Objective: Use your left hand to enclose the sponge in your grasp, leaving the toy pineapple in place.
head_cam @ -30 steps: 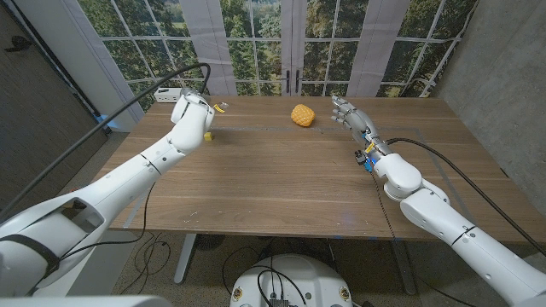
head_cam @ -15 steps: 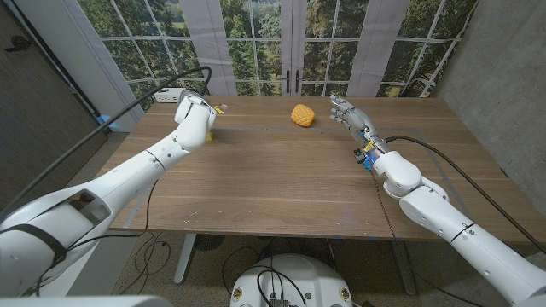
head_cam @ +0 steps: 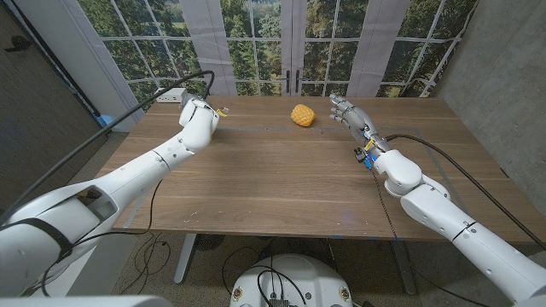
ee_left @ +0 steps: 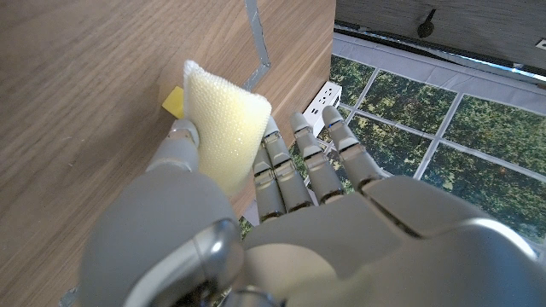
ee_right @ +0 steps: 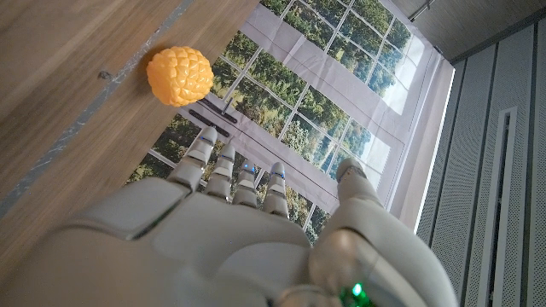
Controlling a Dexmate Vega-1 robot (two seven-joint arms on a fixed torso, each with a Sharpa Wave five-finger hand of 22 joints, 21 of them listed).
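Two hands are showing over the wooden worktop (head_cam: pixel 281 179). Reaching to the far left part of it, the left hand (head_cam: pixel 198 113) is pinching the sponge (ee_left: pixel 220 128), a pale yellow pad, between its thumb and the side of its fingers (ee_left: pixel 290 166), while the other fingers are stretching out straight beyond it toward the worktop's far edge. In the left wrist view the sponge is standing up against the thumb, with a separate yellow thing peeking out behind, on the wood; whether the sponge is touching the worktop cannot be told. Near that hand, a white power strip (head_cam: pixel 171 95) is lying at the far edge by the window. At the far middle of the worktop, the pineapple (head_cam: pixel 300 114) is sitting by itself, well apart from the left hand. Just beside it, the right hand (head_cam: pixel 348 113) is hanging with its fingers apart and holding nothing.
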